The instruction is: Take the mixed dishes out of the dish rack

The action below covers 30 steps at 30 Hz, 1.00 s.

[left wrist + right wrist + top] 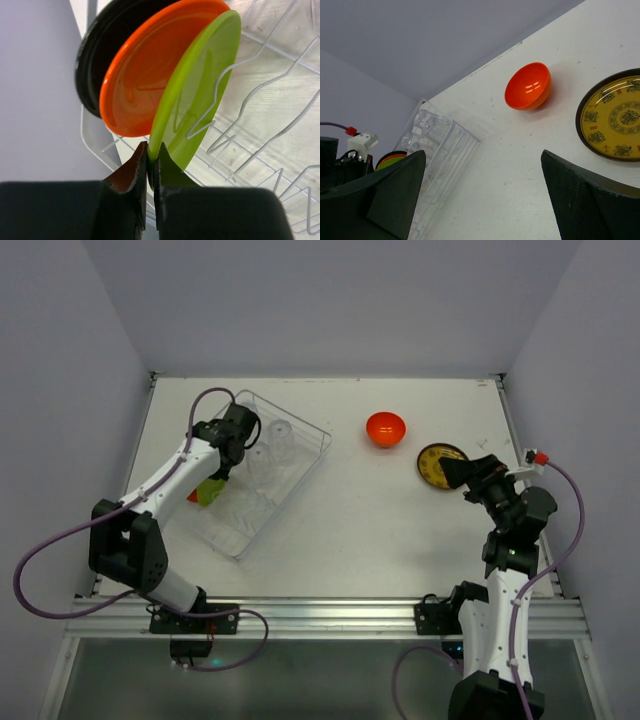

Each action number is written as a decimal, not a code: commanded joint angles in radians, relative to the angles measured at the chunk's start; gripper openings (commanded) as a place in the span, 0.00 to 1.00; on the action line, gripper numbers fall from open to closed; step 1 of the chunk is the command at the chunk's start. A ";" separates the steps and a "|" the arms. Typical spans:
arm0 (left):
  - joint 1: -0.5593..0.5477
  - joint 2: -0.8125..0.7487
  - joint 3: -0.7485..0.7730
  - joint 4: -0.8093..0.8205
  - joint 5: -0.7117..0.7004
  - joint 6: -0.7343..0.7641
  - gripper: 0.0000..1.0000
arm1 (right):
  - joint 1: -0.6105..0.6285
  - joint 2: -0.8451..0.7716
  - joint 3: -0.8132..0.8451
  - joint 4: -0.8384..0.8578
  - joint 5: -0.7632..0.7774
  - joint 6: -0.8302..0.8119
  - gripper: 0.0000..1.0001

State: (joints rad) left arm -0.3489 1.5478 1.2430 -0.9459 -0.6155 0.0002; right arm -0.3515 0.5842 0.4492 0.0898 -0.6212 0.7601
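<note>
The wire dish rack [262, 472] lies at the table's left. In the left wrist view a black plate [95, 55], an orange-red plate [137, 75] and a green plate [200, 85] stand on edge in the dish rack [270, 115]. My left gripper [151, 159] is shut on the green plate's rim. The green plate [209, 491] shows below that gripper [213, 483] from above. Clear glasses [272, 445] stand in the rack's far end. The orange-red bowl [386, 429] and yellow patterned plate [436, 464] rest on the table. My right gripper [455, 473] is open and empty beside the yellow plate [615, 117].
The right wrist view shows the bowl [529, 86], the rack [437, 150] and bare white table [520, 180] between its fingers. Grey walls enclose the table on three sides. A metal rail [330, 615] runs along the near edge.
</note>
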 commanded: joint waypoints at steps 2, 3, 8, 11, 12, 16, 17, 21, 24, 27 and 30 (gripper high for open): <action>-0.035 -0.086 0.098 -0.008 -0.079 -0.051 0.00 | 0.005 0.026 -0.006 0.054 -0.014 0.016 0.99; -0.047 -0.100 0.117 -0.020 -0.075 -0.055 0.00 | 0.005 0.028 -0.006 0.053 -0.011 0.016 0.99; -0.065 -0.169 0.145 -0.017 -0.006 -0.062 0.00 | 0.003 0.032 -0.001 0.045 -0.002 0.012 0.99; -0.068 -0.221 0.157 -0.025 0.032 -0.072 0.00 | 0.003 0.035 0.011 0.025 0.002 0.004 0.99; -0.071 -0.233 0.162 -0.028 0.040 -0.077 0.00 | 0.005 0.035 0.014 0.022 0.002 0.004 0.99; -0.073 -0.328 0.202 -0.025 0.103 -0.092 0.00 | 0.005 0.048 0.034 0.010 -0.026 0.010 0.99; -0.073 -0.345 0.216 -0.021 0.143 -0.094 0.00 | 0.005 0.052 0.037 0.010 -0.032 0.018 0.99; -0.073 -0.469 0.214 0.074 0.269 -0.146 0.00 | 0.023 0.077 0.065 -0.005 -0.063 0.036 0.99; -0.073 -0.580 0.165 0.177 0.384 -0.196 0.00 | 0.052 0.091 0.081 -0.024 -0.084 0.027 0.99; -0.071 -0.660 0.104 0.269 0.488 -0.261 0.00 | 0.081 0.088 0.094 -0.058 -0.089 0.013 0.99; -0.073 -0.724 0.018 0.390 0.598 -0.356 0.00 | 0.120 0.071 0.092 -0.064 -0.121 0.012 0.99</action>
State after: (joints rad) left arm -0.4194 0.8406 1.3415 -0.7471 -0.1886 -0.2359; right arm -0.2611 0.6712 0.4973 0.0444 -0.6846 0.7765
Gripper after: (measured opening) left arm 0.051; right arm 0.989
